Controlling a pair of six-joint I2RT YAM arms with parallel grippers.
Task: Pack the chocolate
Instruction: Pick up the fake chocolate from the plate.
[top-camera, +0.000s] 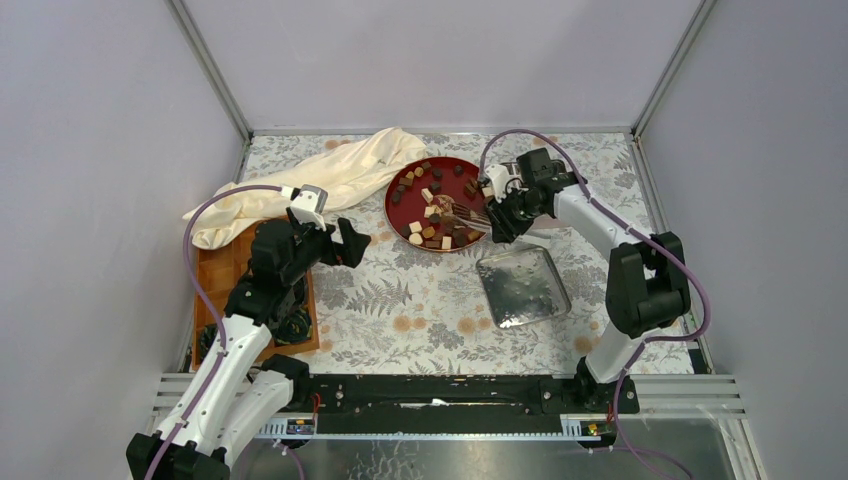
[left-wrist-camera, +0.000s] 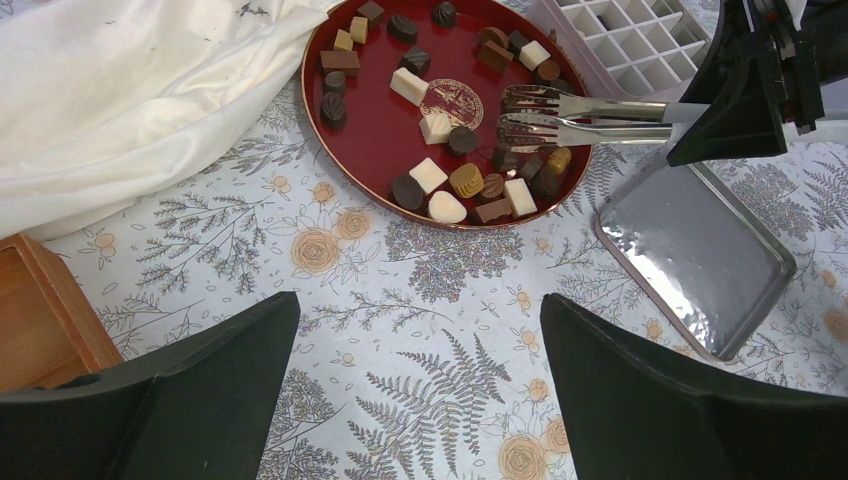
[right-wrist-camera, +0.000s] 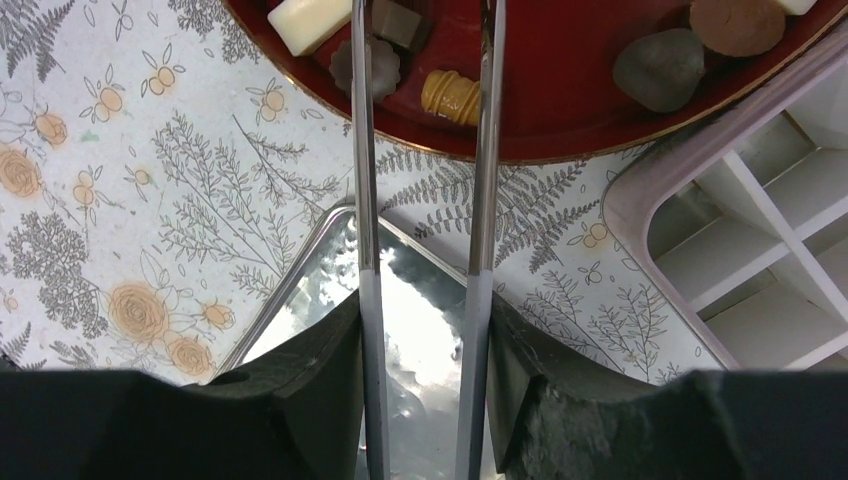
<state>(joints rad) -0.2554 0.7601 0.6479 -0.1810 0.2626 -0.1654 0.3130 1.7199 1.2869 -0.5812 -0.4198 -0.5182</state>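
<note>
The table (top-camera: 420, 300), covered in a floral print, carried everything. A cream cloth (top-camera: 330, 175) lay crumpled at its far left, with one edge touching a round red plate (left-wrist-camera: 375, 130). A wooden board (top-camera: 212, 270) sat at the left edge under the left arm. A shiny metal tray (top-camera: 523, 287) lay near the plate's near-right side, and a white grid tray (left-wrist-camera: 640, 30) lay beside the plate on the right. The left end effector (left-wrist-camera: 418, 310) hung above bare table short of the plate, its fingers spread wide and holding nothing. The right end effector (right-wrist-camera: 425, 320) pinched a pair of metal tongs (left-wrist-camera: 590, 118), whose parted tips reached over the plate. The chocolate (left-wrist-camera: 428, 175), in dark, tan and cream pieces, lay scattered on the plate.
</note>
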